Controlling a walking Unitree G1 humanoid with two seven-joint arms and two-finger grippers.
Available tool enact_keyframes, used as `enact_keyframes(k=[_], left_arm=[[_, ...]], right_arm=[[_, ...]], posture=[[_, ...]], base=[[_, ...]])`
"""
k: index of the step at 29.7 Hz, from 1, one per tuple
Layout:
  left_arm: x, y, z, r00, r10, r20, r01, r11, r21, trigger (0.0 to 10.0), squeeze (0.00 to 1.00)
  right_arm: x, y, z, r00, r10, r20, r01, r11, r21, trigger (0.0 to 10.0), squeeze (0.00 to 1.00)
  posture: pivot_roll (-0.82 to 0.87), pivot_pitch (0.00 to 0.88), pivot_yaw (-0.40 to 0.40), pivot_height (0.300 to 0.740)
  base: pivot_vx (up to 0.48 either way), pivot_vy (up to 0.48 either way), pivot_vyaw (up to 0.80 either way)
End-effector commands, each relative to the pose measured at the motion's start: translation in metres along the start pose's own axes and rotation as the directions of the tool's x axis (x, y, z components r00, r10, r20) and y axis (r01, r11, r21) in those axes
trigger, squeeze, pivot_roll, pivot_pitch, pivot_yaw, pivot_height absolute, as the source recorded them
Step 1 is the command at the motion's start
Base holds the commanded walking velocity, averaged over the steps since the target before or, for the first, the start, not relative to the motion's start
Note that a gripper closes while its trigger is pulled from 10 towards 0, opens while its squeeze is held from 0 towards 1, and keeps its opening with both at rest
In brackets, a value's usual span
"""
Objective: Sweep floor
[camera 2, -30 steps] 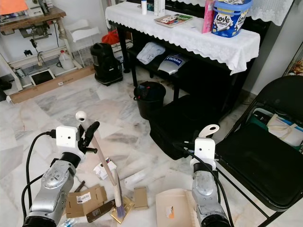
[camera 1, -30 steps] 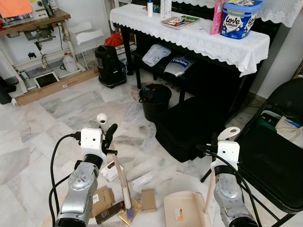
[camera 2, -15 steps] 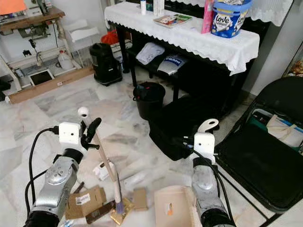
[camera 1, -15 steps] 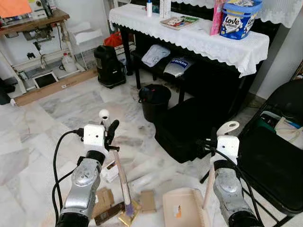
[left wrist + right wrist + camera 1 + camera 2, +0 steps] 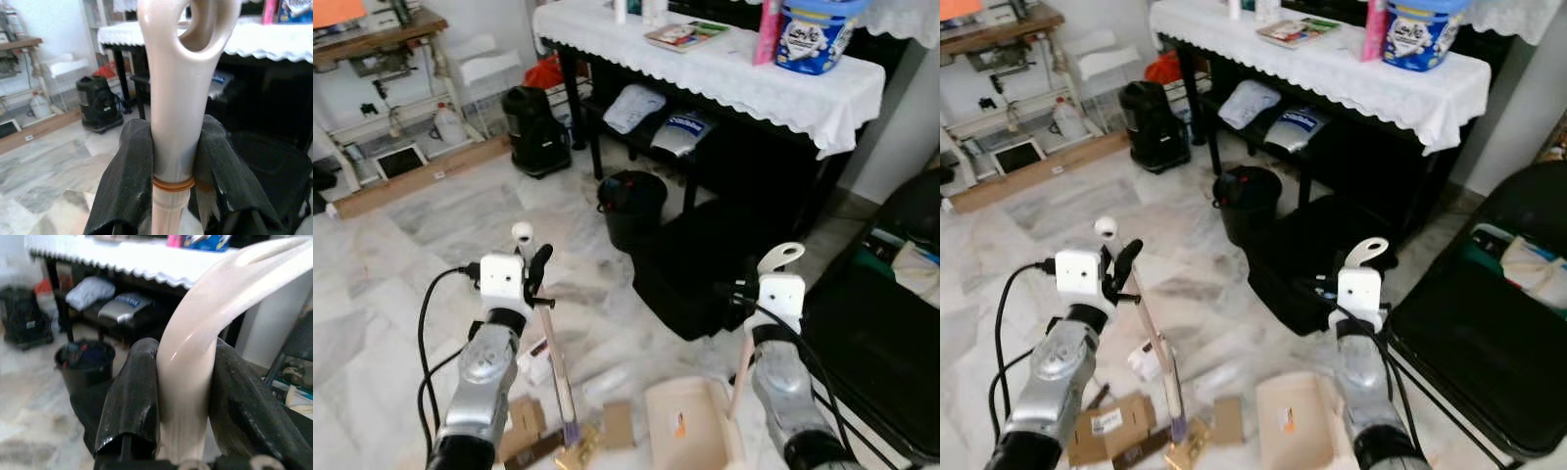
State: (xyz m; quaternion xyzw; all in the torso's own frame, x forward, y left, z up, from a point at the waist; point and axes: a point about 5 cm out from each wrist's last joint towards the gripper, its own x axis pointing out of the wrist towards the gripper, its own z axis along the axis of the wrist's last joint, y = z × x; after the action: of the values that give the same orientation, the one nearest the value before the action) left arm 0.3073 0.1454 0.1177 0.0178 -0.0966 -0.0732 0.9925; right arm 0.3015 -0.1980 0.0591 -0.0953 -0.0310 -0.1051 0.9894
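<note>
My left gripper point(image 5: 535, 272) is shut on the upper part of a beige brush handle point(image 5: 554, 357). The handle slants down to purple bristles point(image 5: 570, 432) that touch the floor among cardboard scraps point(image 5: 523, 423) and a gold-coloured piece point(image 5: 574, 455). The black fingers point(image 5: 128, 176) clamp the handle point(image 5: 171, 98) just below its hanging hole. My right gripper point(image 5: 753, 295) is shut on the upright handle point(image 5: 741, 377) of a beige dustpan point(image 5: 683, 432), which rests on the marble floor right of the scraps. Its fingers point(image 5: 132, 396) press both sides of the curved handle point(image 5: 195, 352).
A black bin point(image 5: 632, 204) and a black bag point(image 5: 705, 264) stand ahead under a table with a white lace cloth point(image 5: 734, 73). A black folding chair point(image 5: 876, 328) is close on the right. A black appliance point(image 5: 533, 132) stands at the back left. Pale packaging point(image 5: 536, 360) lies beside the brush.
The camera has shifted a little and the picture is slightly blurred. Both grippers keep their hold; brush tip and dustpan stay by the scraps.
</note>
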Motion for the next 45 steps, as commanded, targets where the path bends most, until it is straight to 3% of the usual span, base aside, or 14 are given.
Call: enact_keyframes(k=[1,19,28,45], left_arm=[[-0.001,0.017,0.007,0.998,0.047,0.038,-0.048,0.998,0.034,10.0,0.00],[-0.006,0.018,0.008,0.999,0.036,0.039,-0.037,0.999,0.038,10.0,0.00],[-0.019,0.016,-0.010,0.993,-0.087,-0.085,0.091,0.994,0.052,10.0,0.00],[-0.029,0.019,-0.022,0.982,-0.104,-0.157,0.116,0.991,0.064,10.0,0.00]], right_arm=[[0.008,0.017,0.017,0.996,0.051,0.075,-0.052,0.998,0.017,10.0,0.00],[0.005,0.018,0.013,0.996,0.071,0.061,-0.073,0.997,0.022,10.0,0.00],[-0.001,0.023,0.007,0.996,0.073,0.041,-0.075,0.997,0.028,10.0,0.00],[-0.005,0.028,-0.001,0.997,0.073,0.004,-0.074,0.997,0.034,10.0,0.00]], posture=[[0.07,0.000,0.045,0.740],[0.07,0.000,0.038,0.740],[0.08,0.000,0.050,0.740],[0.10,0.000,0.086,0.740]], base=[[0.000,0.000,0.00],[0.000,0.000,0.00],[0.000,0.000,0.00],[0.000,0.000,0.00]])
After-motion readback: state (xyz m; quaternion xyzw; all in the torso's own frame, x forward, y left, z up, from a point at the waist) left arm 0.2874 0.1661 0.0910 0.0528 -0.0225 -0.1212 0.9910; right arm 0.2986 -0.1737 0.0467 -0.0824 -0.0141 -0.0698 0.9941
